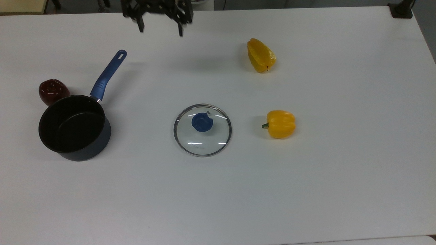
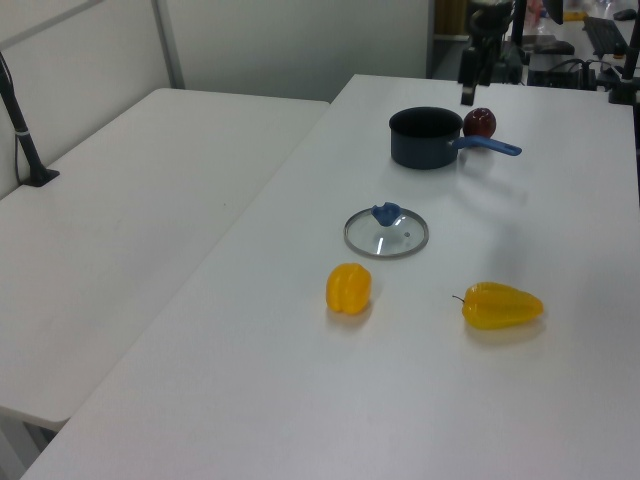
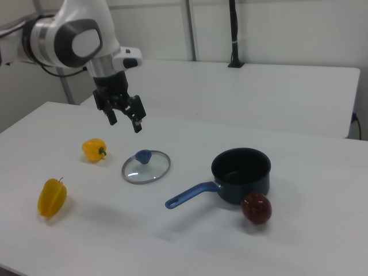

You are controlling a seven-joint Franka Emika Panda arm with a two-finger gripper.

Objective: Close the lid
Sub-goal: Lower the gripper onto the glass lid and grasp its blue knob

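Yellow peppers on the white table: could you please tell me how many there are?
2. The blocky yellow pepper lies beside the glass lid, on the top view's right; the elongated yellow pepper lies farther up.

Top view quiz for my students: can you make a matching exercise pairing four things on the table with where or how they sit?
Things:
1. lid
2. saucepan
3. dark red pepper
4. gripper

Descriptions:
A. open, in the air near the top view's upper edge
B. tucked against the pan on the side away from the lid
C. flat on the table, knob up, between pan and a yellow pepper
D. uncovered, blue handle pointing to the far edge

Pairs: 1-C, 2-D, 3-B, 4-A
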